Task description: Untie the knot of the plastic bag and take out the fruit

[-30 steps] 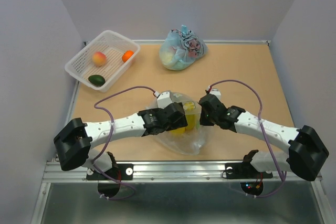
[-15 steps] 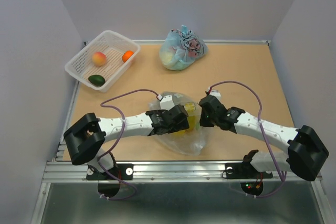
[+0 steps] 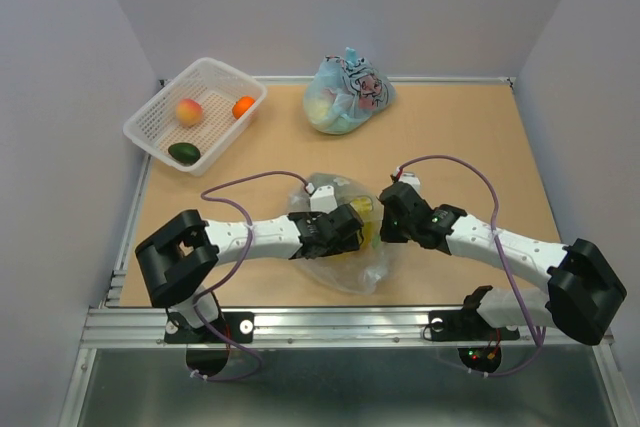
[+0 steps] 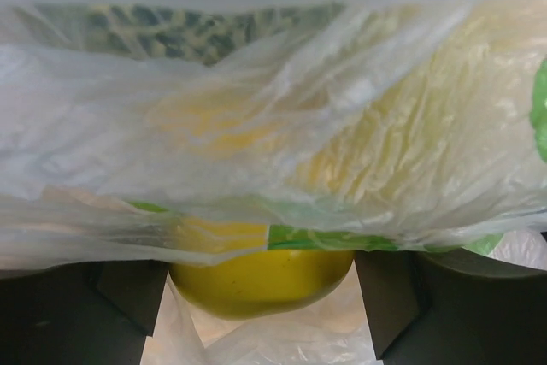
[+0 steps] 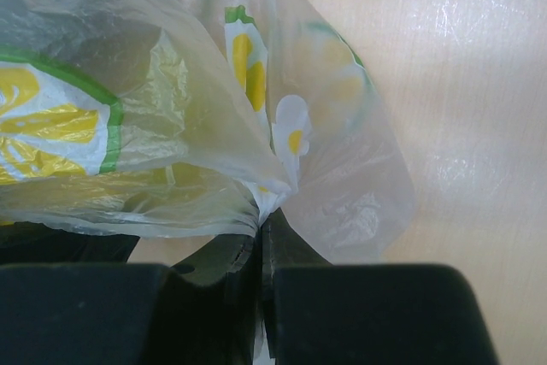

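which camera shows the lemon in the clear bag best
Left wrist: the lemon shows sharp and close between the left jaws, under the plastic bag folds. Top external gives only a small, distant yellow patch. Right wrist shows printed plastic pinched in the right jaws, no clear fruit.

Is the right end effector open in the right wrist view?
No, the right end effector has both sides pressed together, pinching a gathered fold of the plastic bag.
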Action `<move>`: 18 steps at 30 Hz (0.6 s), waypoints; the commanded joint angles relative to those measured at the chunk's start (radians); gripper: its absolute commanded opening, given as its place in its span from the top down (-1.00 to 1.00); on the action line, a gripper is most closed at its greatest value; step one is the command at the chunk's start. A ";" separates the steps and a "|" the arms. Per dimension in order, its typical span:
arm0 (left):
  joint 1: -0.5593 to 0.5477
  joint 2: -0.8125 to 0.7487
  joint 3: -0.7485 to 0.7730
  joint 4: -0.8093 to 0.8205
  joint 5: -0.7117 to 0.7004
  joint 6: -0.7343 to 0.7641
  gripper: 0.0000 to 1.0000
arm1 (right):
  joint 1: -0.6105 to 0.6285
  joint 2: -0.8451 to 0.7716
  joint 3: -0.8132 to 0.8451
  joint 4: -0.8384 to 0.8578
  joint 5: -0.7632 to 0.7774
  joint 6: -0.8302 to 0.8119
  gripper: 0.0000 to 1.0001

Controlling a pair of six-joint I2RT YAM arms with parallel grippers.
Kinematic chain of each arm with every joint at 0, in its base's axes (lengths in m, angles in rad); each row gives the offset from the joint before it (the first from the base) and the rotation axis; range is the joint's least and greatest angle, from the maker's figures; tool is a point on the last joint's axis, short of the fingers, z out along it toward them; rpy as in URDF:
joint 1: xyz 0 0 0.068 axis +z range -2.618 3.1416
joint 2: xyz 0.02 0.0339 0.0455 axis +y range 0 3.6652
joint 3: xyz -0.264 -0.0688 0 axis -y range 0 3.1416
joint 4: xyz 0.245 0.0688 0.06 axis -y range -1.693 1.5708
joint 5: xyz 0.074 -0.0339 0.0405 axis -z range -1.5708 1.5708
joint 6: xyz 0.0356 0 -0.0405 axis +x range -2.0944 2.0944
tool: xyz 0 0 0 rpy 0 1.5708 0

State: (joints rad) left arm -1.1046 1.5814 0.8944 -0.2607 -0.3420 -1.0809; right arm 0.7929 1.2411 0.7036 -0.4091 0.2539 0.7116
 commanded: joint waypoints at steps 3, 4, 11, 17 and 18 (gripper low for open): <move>-0.038 -0.076 0.075 -0.038 -0.072 0.093 0.03 | -0.003 -0.011 -0.016 0.036 0.025 -0.008 0.85; -0.041 -0.102 0.087 -0.043 -0.071 0.110 0.05 | -0.001 -0.011 -0.015 0.036 0.030 -0.008 0.86; -0.047 -0.296 0.077 0.095 0.033 0.367 0.06 | -0.003 0.023 0.000 0.036 0.070 0.002 0.86; 0.061 -0.446 0.092 0.213 0.196 0.516 0.05 | -0.003 0.055 0.019 0.036 0.079 0.005 0.87; 0.095 -0.466 0.101 0.213 0.211 0.521 0.06 | -0.001 0.055 0.020 0.036 0.085 0.002 0.87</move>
State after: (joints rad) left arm -1.1114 1.1728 0.9478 -0.1341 -0.2081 -0.6754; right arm 0.7929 1.2892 0.7036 -0.3931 0.2943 0.7120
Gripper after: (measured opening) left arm 0.862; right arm 0.067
